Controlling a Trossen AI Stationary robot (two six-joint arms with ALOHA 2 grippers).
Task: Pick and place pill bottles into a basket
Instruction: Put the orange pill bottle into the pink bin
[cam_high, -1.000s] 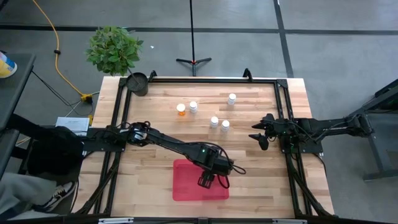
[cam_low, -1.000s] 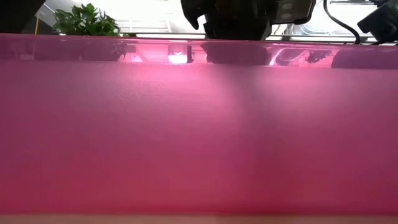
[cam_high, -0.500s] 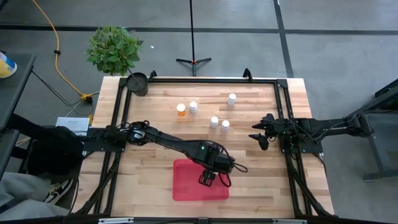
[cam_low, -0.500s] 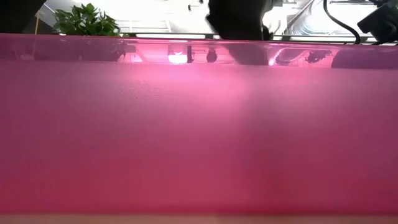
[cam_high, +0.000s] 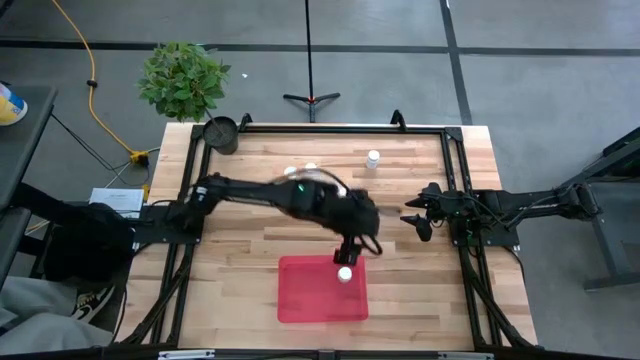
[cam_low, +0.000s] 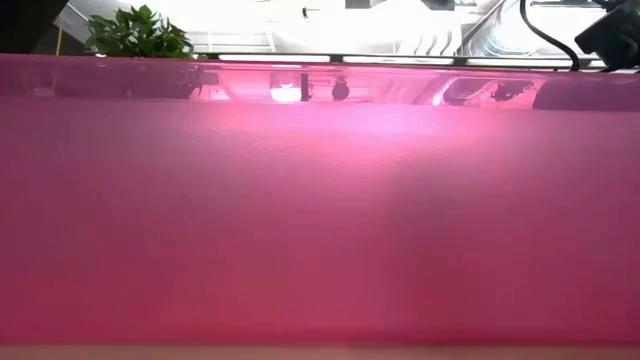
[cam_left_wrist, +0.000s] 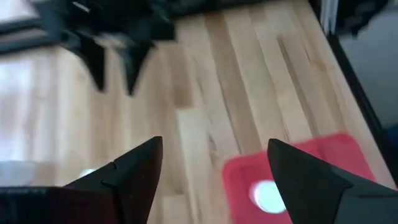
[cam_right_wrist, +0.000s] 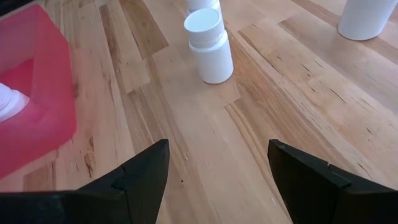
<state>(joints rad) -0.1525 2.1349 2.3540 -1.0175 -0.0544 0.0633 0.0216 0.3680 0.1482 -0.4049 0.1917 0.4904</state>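
Note:
The red basket (cam_high: 310, 300) lies near the table's front edge, and its wall (cam_low: 320, 200) fills the low view. One white pill bottle (cam_high: 344, 273) stands in it, at its far right part; it also shows in the left wrist view (cam_left_wrist: 268, 195). My left gripper (cam_high: 347, 250) (cam_left_wrist: 214, 146) is open and empty above the basket's far edge. One bottle (cam_high: 373, 158) stands at the far middle, and two more (cam_high: 300, 170) partly show behind the left arm. My right gripper (cam_high: 420, 222) (cam_right_wrist: 217, 146) is open and empty at the right, facing a white bottle (cam_right_wrist: 208, 46).
A dark round pot (cam_high: 221, 133) stands at the table's far left corner, beside a green plant (cam_high: 183, 78). A black frame (cam_high: 320, 128) runs along the table's edges. Bare wood (cam_high: 240, 270) lies left of the basket.
My left gripper has risen out of the basket and swung toward the table's far edge and a little to the right. A white bottle now stands alone in the basket where the gripper was. The left arm now covers the two middle bottles.

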